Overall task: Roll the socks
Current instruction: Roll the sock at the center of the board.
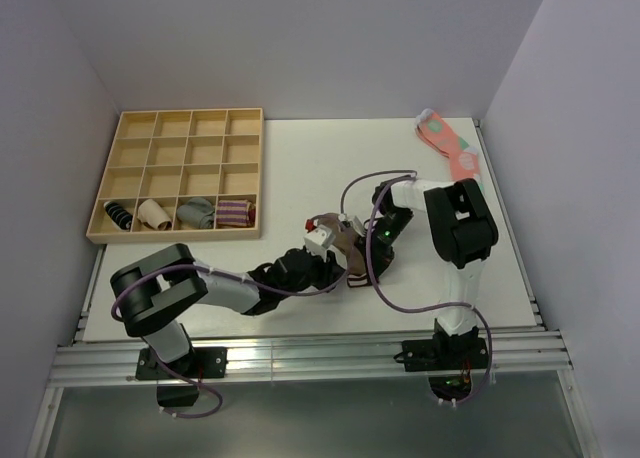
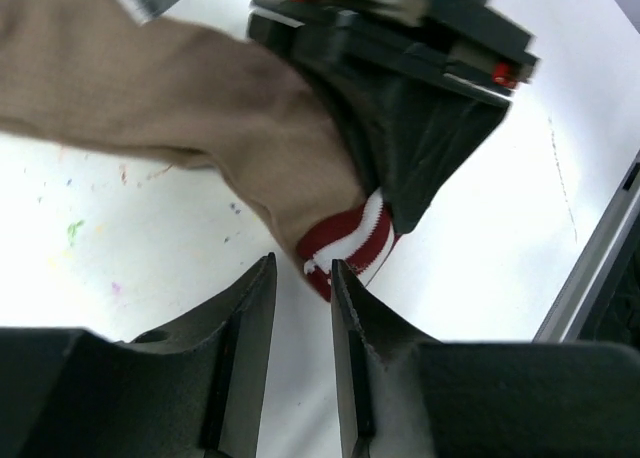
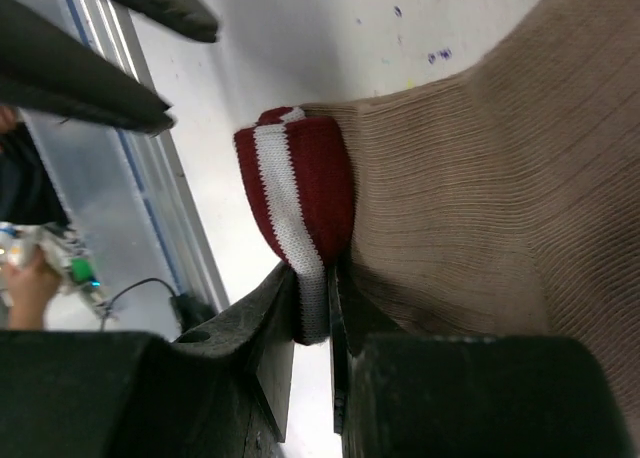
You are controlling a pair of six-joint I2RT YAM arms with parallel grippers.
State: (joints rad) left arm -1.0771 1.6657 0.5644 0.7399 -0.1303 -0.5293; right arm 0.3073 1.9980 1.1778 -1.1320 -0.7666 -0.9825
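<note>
At the centre of the top view, the left arm (image 1: 215,290) and right arm (image 1: 457,220) bend inward over the tan sock (image 1: 348,246), the right gripper (image 3: 312,283) clamped on its striped cuff (image 3: 300,193), the left gripper (image 2: 302,276) slightly apart beside it.

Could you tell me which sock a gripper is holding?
The tan-brown knit sock with the red-and-white striped cuff; the right gripper pinches that cuff, while the coral-pink sock lies untouched.

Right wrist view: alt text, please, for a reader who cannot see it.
The right gripper is shut on the dark red and white striped cuff of a tan-brown knit sock whose ribbed body fills the right side. White table behind, its metal edge rail at left.
</note>
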